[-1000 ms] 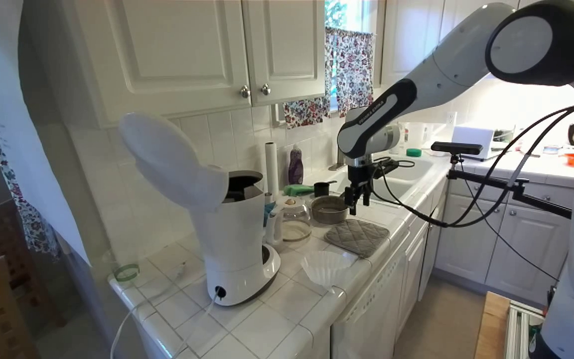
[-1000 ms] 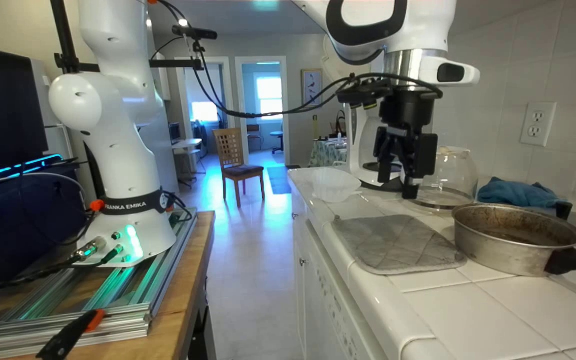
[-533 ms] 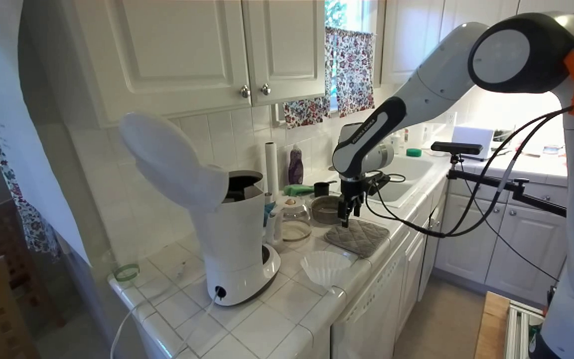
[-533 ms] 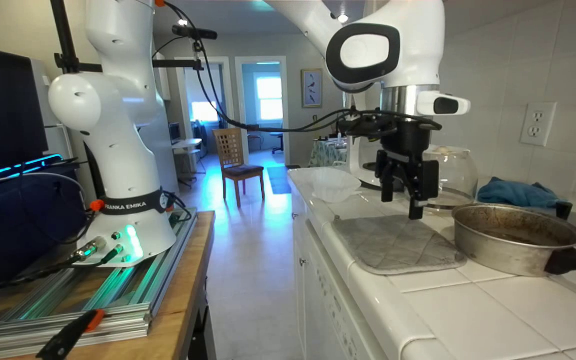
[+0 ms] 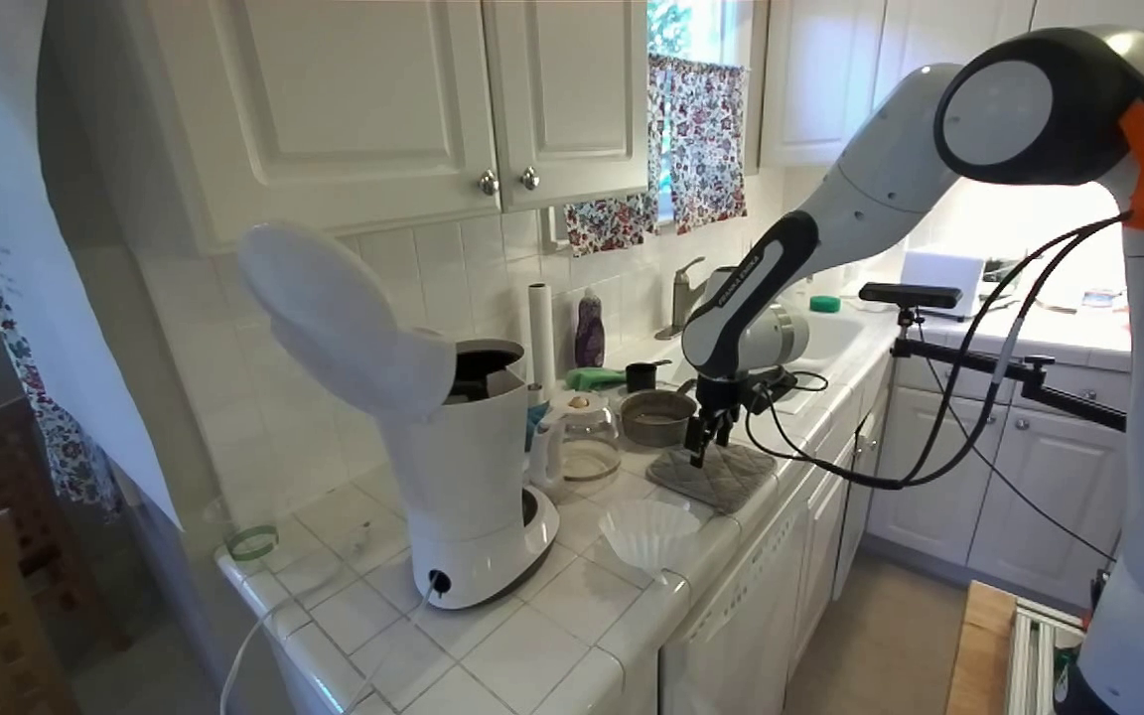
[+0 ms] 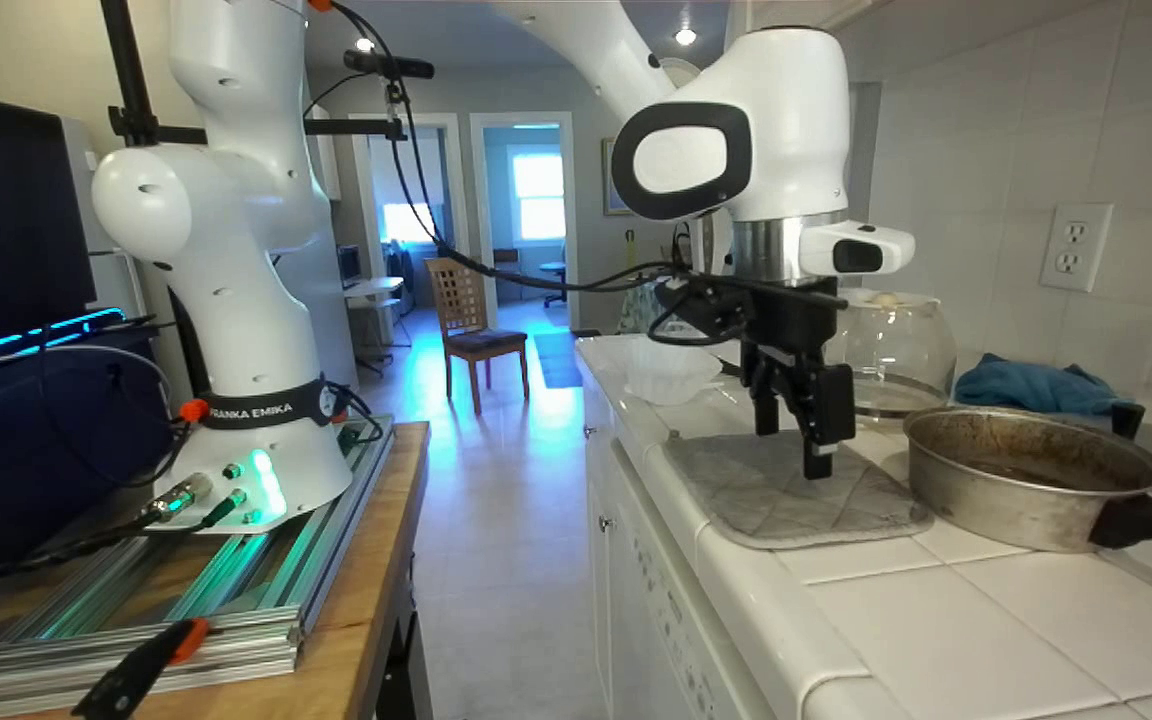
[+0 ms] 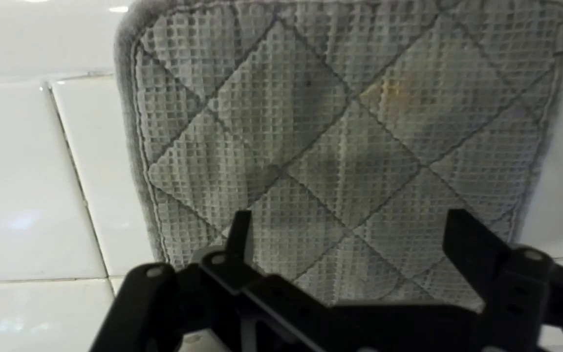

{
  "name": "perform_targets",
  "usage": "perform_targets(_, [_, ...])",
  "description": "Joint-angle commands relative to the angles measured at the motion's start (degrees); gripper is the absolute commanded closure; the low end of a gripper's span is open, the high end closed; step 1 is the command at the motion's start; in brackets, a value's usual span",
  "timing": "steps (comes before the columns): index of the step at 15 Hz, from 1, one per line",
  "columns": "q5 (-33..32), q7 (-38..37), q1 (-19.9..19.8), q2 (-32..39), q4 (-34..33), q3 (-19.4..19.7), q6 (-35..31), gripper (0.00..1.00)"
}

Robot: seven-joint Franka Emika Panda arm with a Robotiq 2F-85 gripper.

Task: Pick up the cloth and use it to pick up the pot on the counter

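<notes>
We count one gripper point(image 7: 350, 225) with two fingers point(image 7: 240, 234), one cloth point(image 7: 350, 146), one pot point(image 6: 986, 510), one carafe point(image 6: 891, 350), one coffee maker point(image 5: 458, 477) and one filter point(image 5: 646, 531). The jaws are set wide apart, and we find the gripper holding nothing. In the wrist view both fingers are positioned over the cloth; we cannot tell whether they touch it.

The cloth lies flat on the counter point(image 6: 986, 620), along the rounded front edge. Its two side borders show outside the span of the fingers in the wrist view, with white tile point(image 7: 105, 195) beyond each. In an exterior view we see bare tile on the near side of the cloth.

The pot stands upright just beside the cloth, toward the wall point(image 6: 976, 200); we cannot tell whether the two touch. Its handle point(image 6: 1151, 525) points away from the cloth. In an exterior view the carafe stands between the pot and the coffee maker. The filter rests near the cloth, close to the front edge. One towel point(image 6: 1031, 385) lies beyond the pot. The arm point(image 5: 890, 169) reaches across in front of the sink point(image 5: 835, 338).
</notes>
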State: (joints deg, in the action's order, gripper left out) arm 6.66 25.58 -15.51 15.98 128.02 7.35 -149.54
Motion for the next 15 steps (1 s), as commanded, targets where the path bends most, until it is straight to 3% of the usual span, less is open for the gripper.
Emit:
perform_targets(1, [2.99,4.06,-2.54,0.12,1.35,-2.17,-2.62,0.0])
perform_targets(12, [2.91,8.98,-4.57,2.55,-1.05,-3.89,0.75,0.0])
perform_targets(13, [2.45,8.69,-4.45,2.76,-1.19,-3.68,0.92,0.05])
perform_targets(14, [2.62,8.93,-4.63,3.04,-1.45,-3.81,1.27,0.26])
perform_targets(15, [2.5,8.62,-4.59,3.42,-1.89,-3.77,1.76,0.29])
